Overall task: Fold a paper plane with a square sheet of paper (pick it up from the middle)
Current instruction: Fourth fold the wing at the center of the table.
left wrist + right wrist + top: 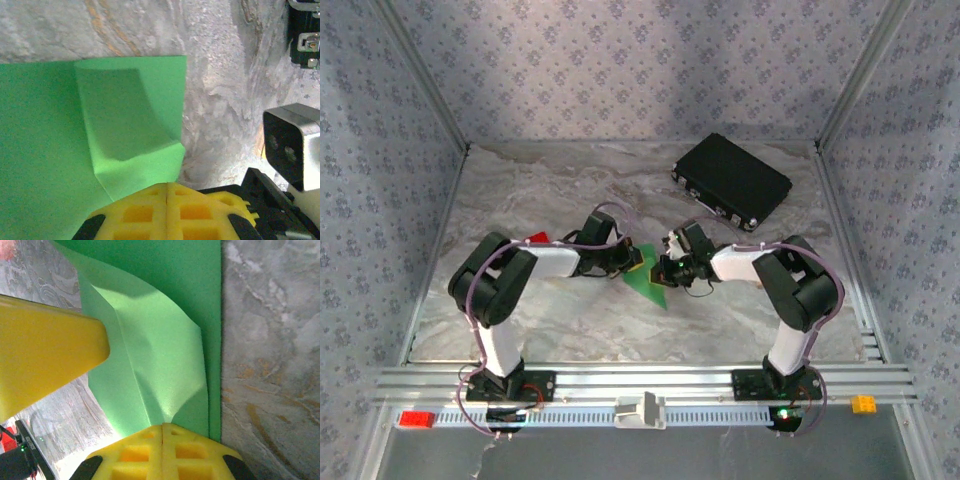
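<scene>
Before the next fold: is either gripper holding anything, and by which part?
The left gripper and right gripper are both shut, but only the right one is on the thin bright green sheet of paper, pinching a folded-over flap at its edge.

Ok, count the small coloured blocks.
3: red block on the table behind the left arm; second red block by the front rail's left end; orange block by its right end. More may be hidden.

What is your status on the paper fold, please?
Left jaws, right jaws both shut, only the right pinching a raised flap of the green paper. Black case and red block clear of it.
</scene>
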Tool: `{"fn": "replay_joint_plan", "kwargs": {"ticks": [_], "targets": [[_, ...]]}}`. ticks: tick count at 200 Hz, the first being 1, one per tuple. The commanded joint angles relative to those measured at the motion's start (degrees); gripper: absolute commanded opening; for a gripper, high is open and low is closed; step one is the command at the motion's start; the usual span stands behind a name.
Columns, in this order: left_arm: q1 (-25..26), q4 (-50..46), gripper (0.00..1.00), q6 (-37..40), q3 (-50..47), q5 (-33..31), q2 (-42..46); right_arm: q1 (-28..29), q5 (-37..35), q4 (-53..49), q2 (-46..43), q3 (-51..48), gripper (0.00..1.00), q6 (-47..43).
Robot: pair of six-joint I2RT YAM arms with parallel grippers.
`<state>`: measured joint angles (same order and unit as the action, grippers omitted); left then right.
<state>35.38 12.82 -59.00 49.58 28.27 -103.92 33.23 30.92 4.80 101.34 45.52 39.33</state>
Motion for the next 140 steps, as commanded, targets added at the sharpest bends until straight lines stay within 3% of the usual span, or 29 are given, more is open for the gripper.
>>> {"fn": "replay_joint_plan", "kwargs": {"ticks": [1, 29, 66, 140], "targets": [[1.5, -3.5, 0.0, 1.5, 1.5, 1.1, -0.1, -0.6, -1.6, -6.6, 0.3, -1.7, 0.04, -1.7], [2.6, -3.4, 0.0, 1.1, 3.1, 2.0, -3.6, -0.7, -1.8, -6.4, 0.4, -1.9, 0.05, -1.5], [2.1, -7.7, 0.0, 1.5, 4.6, -1.6, -6.3, -0.7, -2.1, -6.7, 0.2, -2.7, 0.04, -1.8], [-4.3, -10.4, 0.0, 5.5, 8.0, -1.9, -6.7, -0.7, -2.8, -8.2, 0.0, -3.4, 0.02, -2.9]]}}
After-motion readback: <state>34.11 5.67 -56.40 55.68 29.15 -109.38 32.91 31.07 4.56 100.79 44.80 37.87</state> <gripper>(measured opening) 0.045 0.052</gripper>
